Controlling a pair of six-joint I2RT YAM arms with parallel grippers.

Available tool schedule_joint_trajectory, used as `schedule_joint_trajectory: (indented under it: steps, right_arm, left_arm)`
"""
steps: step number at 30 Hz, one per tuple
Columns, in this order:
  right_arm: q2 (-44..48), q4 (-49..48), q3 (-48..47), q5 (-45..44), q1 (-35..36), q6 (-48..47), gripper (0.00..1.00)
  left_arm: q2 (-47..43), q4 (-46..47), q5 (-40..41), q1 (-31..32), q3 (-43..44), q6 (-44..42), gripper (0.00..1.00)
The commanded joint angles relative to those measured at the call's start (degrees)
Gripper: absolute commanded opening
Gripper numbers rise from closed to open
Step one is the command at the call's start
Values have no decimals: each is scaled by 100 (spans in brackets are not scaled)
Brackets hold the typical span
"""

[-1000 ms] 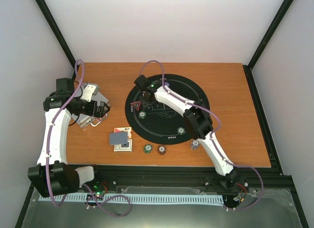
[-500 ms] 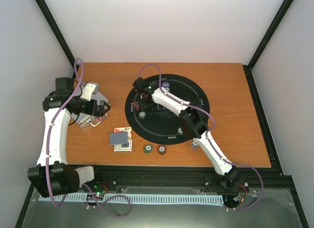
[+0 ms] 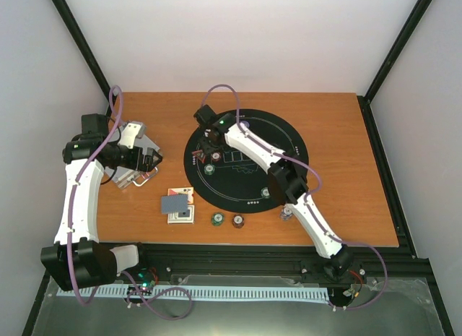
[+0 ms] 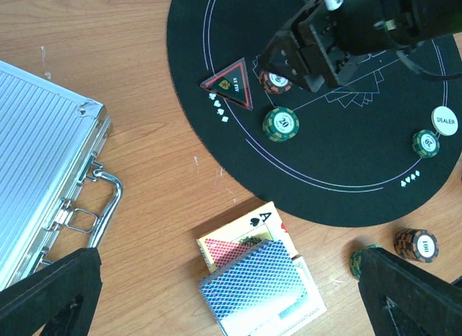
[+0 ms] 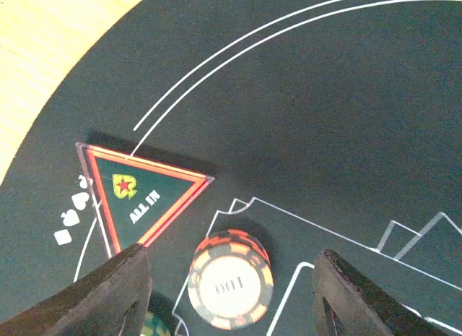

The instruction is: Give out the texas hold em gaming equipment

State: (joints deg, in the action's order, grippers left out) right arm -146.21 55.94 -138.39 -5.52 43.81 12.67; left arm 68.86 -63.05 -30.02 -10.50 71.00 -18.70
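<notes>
Right gripper (image 5: pixel 231 256) spread wide, holding nothing, low over black mat (image 5: pixel 325 97), red-striped 100 chip (image 5: pixel 231 282) flat on the mat between its fingers and touching neither, just beside ALL IN triangle (image 5: pixel 141 191); left gripper (image 4: pixel 227 255) also released, above edge of aluminium case (image 4: pixel 36 177).
</notes>
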Motion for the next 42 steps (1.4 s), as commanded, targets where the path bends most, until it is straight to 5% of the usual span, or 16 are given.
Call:
schedule_joint_trajectory:
  steps: [1, 9, 16, 24, 42]
  right_arm:
    - [790, 392, 75, -192, -26, -88, 62]
    - [3401, -663, 4265, -463, 618, 248, 71]
    - [4664, -910, 6243, -539, 1543, 1117, 79]
    - [4677, -1218, 6992, -399, 2091, 1650, 80]
    - [4269, -1604, 7436, -261, 2140, 1773, 66]
  left_arm:
    - [13, -49, 37, -33, 139, -73, 100]
    - [-26, -66, -21, -34, 201, -9, 100]
    - [-74, -30, -49, -44, 93, 24, 100]
    - [-133, -40, -105, -47, 60, 55, 100]
    - [-182, -74, -42, -45, 87, -10, 100]
